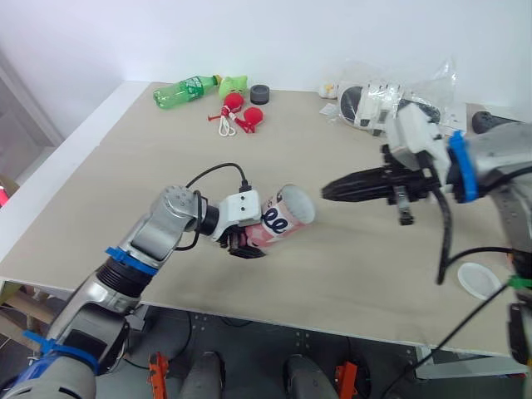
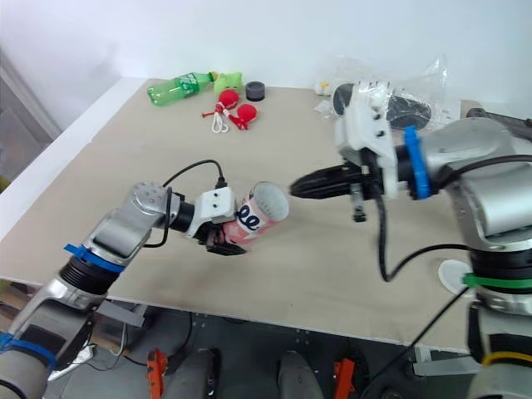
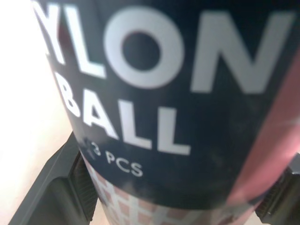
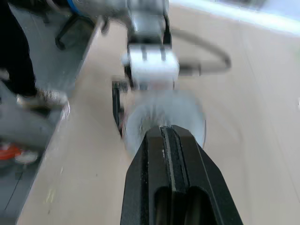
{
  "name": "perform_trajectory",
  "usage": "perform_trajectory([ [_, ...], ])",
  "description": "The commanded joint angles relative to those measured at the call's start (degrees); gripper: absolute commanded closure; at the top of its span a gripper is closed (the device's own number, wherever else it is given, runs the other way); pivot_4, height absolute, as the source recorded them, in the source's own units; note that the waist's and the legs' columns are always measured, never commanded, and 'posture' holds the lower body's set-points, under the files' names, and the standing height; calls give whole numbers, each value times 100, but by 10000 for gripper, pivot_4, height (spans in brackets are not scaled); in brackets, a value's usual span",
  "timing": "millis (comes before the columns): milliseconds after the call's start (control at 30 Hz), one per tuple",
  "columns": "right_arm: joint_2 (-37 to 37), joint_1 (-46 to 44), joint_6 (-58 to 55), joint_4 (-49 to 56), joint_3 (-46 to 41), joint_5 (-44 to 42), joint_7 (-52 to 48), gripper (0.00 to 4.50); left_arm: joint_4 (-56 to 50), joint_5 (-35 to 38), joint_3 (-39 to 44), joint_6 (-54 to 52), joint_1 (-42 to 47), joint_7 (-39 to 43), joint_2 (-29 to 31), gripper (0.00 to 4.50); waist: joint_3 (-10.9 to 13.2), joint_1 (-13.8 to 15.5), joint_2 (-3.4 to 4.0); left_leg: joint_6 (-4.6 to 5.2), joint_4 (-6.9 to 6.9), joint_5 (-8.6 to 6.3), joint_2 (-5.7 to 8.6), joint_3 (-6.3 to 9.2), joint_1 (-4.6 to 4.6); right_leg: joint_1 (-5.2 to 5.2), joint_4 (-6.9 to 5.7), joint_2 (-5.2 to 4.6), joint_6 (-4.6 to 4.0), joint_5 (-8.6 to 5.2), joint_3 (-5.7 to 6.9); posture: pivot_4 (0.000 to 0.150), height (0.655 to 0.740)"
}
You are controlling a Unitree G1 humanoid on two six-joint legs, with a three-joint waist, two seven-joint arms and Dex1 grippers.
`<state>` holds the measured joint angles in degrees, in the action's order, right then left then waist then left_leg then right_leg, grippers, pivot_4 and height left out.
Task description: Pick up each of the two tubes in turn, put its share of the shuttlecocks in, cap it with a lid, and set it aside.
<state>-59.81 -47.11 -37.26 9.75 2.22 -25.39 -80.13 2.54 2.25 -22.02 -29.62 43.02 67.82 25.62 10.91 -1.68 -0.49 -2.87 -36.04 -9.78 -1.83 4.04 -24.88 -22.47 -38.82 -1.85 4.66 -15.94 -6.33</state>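
One tube clamped in left gripper; right gripper pressed together just before its mouth. Could slip loose from a crooked poke.

Bare tabletop between tube mouth and right gripper tip: passable. Far edge cluttered: bottle at 11 o'clock, red toys just beside, plastic bag at 1 o'clock (all well apart from tube). White lid at 4 o'clock, near front edge.

Tube interior only partly in sight, its base behind the left tool; bag contents indistinct.
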Motion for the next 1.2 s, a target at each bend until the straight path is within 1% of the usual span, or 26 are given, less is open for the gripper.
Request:
perform_trajectory([
  [33, -608, -75, 695, -769, 19, 512, -484, 41789, -123, 315, 402, 330, -61, -363, -280, 8510, 2, -17, -3, 0, -2, 0, 2, -2, -11, -12, 3, -4, 2, 2, 0, 1500, 7400],
  [67, -750, -129, 921, -1038, 137, 706, -610, 38301, -116, 389, 476, 476, -139, -487, -411, 8510, 3, -29, -4, 0, -1, 0, 2, -4, -18, -20, 4, -4, 0, 4, -1, 1500, 7400],
  [100, -858, -185, 1126, -1283, 243, 885, -728, 36179, -102, 457, 544, 619, -221, -619, -555, 8510, 2, -45, -4, 0, 2, 0, 2, -5, -21, -27, 4, -5, -9, 9, -2, 1500, 7400],
  [133, -944, -244, 1344, -1523, 350, 1075, -827, 30728, -85, 533, 605, 772, -309, -739, -709, 8510, 2, -72, -3, 0, 9, 0, 2, -6, -21, -31, 4, -5, -22, 16, -2, 1500, 7400],
  [167, -1021, -299, 1561, -1790, 474, 1276, -943, 28503, -32, 630, 705, 984, -458, -981, -986, 8510, 2, -98, -2, 0, 17, 0, 3, -7, -20, -36, 3, -5, -26, 16, -3, 1500, 7400],
  [233, -1116, -359, 1871, -2148, 643, 1521, -1133, 16753, 24, 758, 826, 1253, -682, -1290, -1368, 8510, 2, -116, -2, 0, 29, 0, 3, -8, -18, -38, 2, -5, -31, 14, -5, 1500, 7400],
  [267, -1216, -332, 2163, -2357, 779, 1787, -1194, 13810, 11, 783, 828, 1376, -830, -1414, -1520, 8510, 3, -117, -2, 0, 32, 0, 3, -8, -18, -43, 1, -5, -33, 14, -6, 1500, 7400],
  [300, -1282, -316, 2372, -2498, 877, 1967, -1224, 9310, -3, 788, 816, 1449, -921, -1475, -1597, 8510, 2, -113, 0, -1, 35, 0, 4, -7, -18, -44, -1, -5, -34, 14, -6, 1500, 7400],
  [400, -1441, -332, 3068, -3162, 1227, 2558, -1236, 202, -18, 831, 787, 1646, -1198, -1712, -1850, 8510, 3, -106, 0, -3, 37, 1, 7, -7, -19, -45, 0, -7, -33, 14, -6, 1500, 7400],
  [533, -1440, -425, 3821, -4068, 1593, 3229, -1224, 202, 239, 815, 756, 1853, -1441, -1990, -2092, 8510, 3, -107, 1, -18, 36, 11, 18, -10, -18, -43, 1, -18, -28, 15, -7, 1500, 7400],
  [700, -1407, -525, 4267, -4830, 1902, 3479, -1236, 202, 728, 621, 621, 2291, -1665, -2171, -2230, 8510, 2, -124, 3, -54, 42, 32, 19, -10, -11, -39, 1, -19, -20, 20, -9, 1500, 7400],
  [833, -1343, -703, 4650, -5398, 2007, 3930, -1176, 202, 957, 580, 590, 2484, -1712, -2294, -2311, 8510, 0, -123, 9, -61, 45, 37, 19, -10, -2, -36, -1, -18, -15, 23, -13, 1500, 7400],
  [1067, -1020, -961, 4961, -6312, 2066, 4396, -1139, 202, 1247, 502, 563, 2786, -1673, -2306, -2323, 8510, 1, -123, 6, -77, 56, 46, 21, -11, 44, 16, 3, -20, 7, 12, -14, 1500, 7400],
  [1200, -853, -964, 5022, -6598, 2033, 4484, -1137, 202, 1279, 506, 567, 2834, -1666, -2308, -2315, 8510, 0, -124, 7, -81, 57, 49, 21, -11, 47, 19, 3, -19, 7, 13, -16, 1500, 7400],
])
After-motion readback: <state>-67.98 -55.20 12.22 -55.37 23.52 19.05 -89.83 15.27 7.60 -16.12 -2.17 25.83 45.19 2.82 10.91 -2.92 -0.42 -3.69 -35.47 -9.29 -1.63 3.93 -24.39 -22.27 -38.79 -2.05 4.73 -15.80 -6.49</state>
